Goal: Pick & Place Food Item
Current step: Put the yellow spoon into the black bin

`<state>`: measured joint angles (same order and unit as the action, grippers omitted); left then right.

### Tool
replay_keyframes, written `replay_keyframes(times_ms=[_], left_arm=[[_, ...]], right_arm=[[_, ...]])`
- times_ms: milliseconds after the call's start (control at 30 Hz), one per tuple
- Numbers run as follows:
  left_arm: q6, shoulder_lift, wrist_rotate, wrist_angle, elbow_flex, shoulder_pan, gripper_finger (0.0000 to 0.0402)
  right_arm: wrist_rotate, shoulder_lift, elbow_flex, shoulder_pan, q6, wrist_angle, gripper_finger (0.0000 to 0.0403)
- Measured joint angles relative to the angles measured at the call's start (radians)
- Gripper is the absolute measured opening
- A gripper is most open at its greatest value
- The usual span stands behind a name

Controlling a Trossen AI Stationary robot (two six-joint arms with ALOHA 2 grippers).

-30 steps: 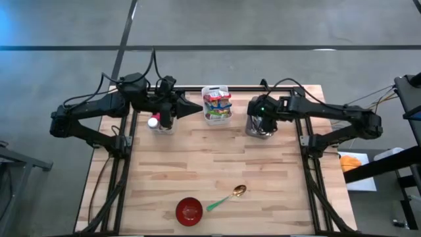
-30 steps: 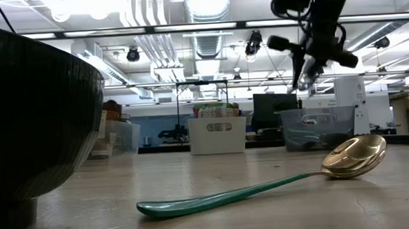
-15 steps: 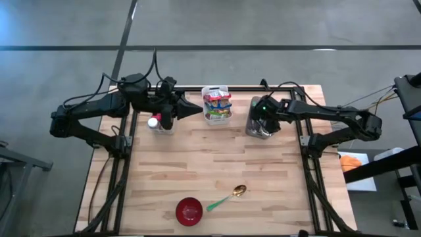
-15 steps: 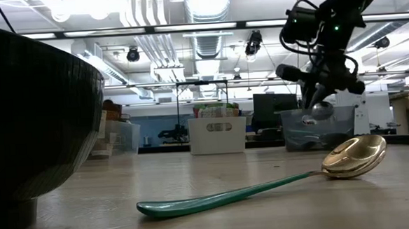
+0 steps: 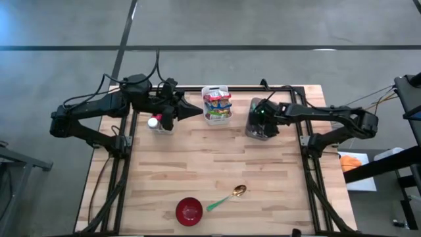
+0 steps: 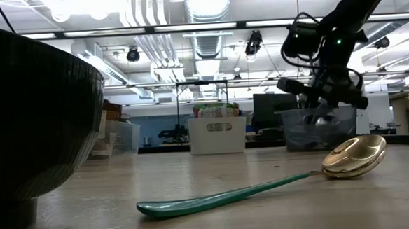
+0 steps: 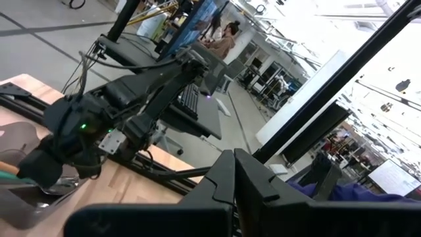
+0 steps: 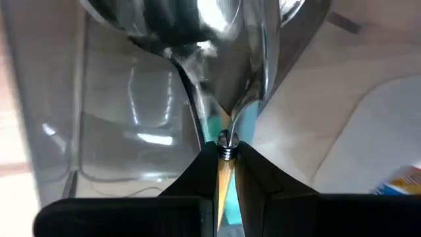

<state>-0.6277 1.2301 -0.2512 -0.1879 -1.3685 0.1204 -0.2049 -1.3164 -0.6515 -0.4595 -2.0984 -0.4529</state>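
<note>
My right gripper [image 5: 260, 125] [image 6: 322, 108] reaches down into a clear bin [image 5: 253, 131] at the table's far right. It is shut on a utensil with a shiny metal head [image 8: 223, 59] [image 6: 322, 121] and a thin yellow handle. The food packets [image 5: 217, 102] lie in a white bin [image 5: 205, 118] at the far middle. My left gripper [image 5: 197, 110] [image 7: 235, 153] hovers shut and level just left of that bin, with nothing in it. A red bowl [image 5: 189, 210] and a gold spoon with a green handle [image 5: 227, 197] rest on the near part of the table. My right gripper pinches the utensil's yellow handle [image 8: 226, 164] between its two fingers, just behind the small metal collar [image 8: 227, 137] where the head begins. The fingers slant steeply down from above and lie along the handle. The shiny head points down inside the clear bin; whether it touches the bottom I cannot tell.
A second clear bin [image 5: 158, 124] with a red and white thing stands at the far left, under my left arm. More shiny metal utensils [image 8: 164, 26] and a teal handle [image 8: 245, 125] lie in the right-hand bin. Bare wood [image 5: 210, 158] stretches across the table's middle.
My right gripper has sunk toward the clear bin with the utensil and has rolled and tipped on the way. The shiny head, which hung well above the bin, now sits down between its walls. The gripper stays shut.
</note>
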Motion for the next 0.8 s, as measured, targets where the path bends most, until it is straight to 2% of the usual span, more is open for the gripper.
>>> replay_keyframes(times_ms=[200, 400, 600, 800], left_arm=[[0.000, 0.000, 0.000, 0.000, 0.000, 0.000, 0.0001], [0.000, 0.000, 0.000, 0.000, 0.000, 0.000, 0.0001], [0.000, 0.000, 0.000, 0.000, 0.000, 0.000, 0.0001], [0.000, 0.000, 0.000, 0.000, 0.000, 0.000, 0.0001]], right_arm=[[-0.006, -0.065, -0.002, 0.001, 0.000, 0.081, 0.0021], [-0.029, -0.095, -0.025, 0.001, 0.018, 0.080, 0.0024], [-0.030, -0.088, -0.025, 0.003, 0.179, 0.072, 0.0072], [-0.030, -0.086, -0.025, 0.003, 0.188, 0.053, 0.0107]])
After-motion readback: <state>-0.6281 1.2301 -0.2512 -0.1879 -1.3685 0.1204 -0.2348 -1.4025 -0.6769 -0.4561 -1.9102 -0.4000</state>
